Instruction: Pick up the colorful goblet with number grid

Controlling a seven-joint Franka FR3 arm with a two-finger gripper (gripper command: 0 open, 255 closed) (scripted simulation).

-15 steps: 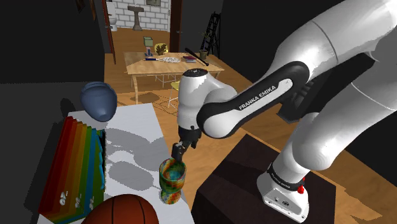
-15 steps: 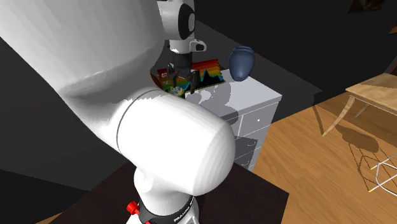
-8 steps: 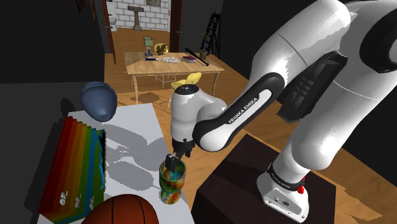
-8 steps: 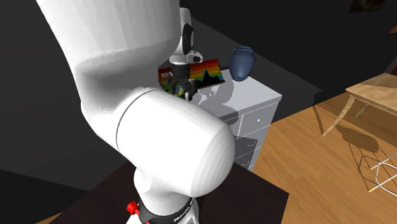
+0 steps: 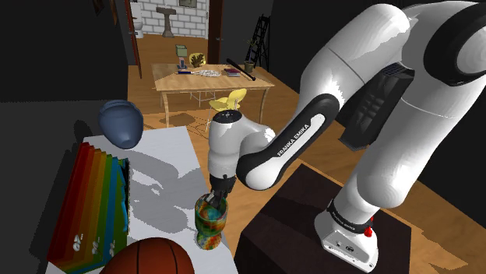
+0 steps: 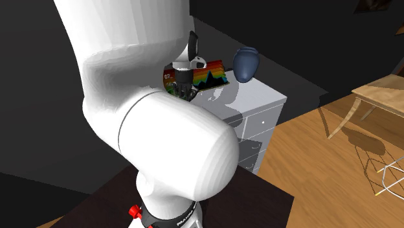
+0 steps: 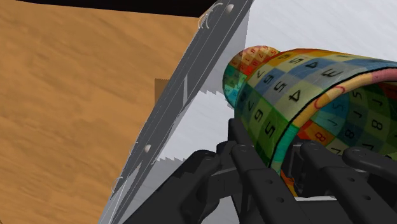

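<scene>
The goblet is covered in a multicoloured grid of numbers. It stands upright near the edge of the white dresser top, on the side toward the stand. My black gripper comes down onto its rim from above. In the wrist view the goblet reaches away from the hand, and my gripper is shut on its rim wall, one finger outside the cup and the other inside. In the second exterior view the gripper is partly hidden behind the arm's large white link.
A rainbow-striped box lies on the dresser at the shoulder view's left, a blue vase behind it and an orange basketball at the near edge. The dark stand is close beside the goblet. A wooden table stands far back.
The gripper has come down from just above the goblet onto its rim, and its fingers have gone from open to shut on the rim wall. The goblet has not moved.
</scene>
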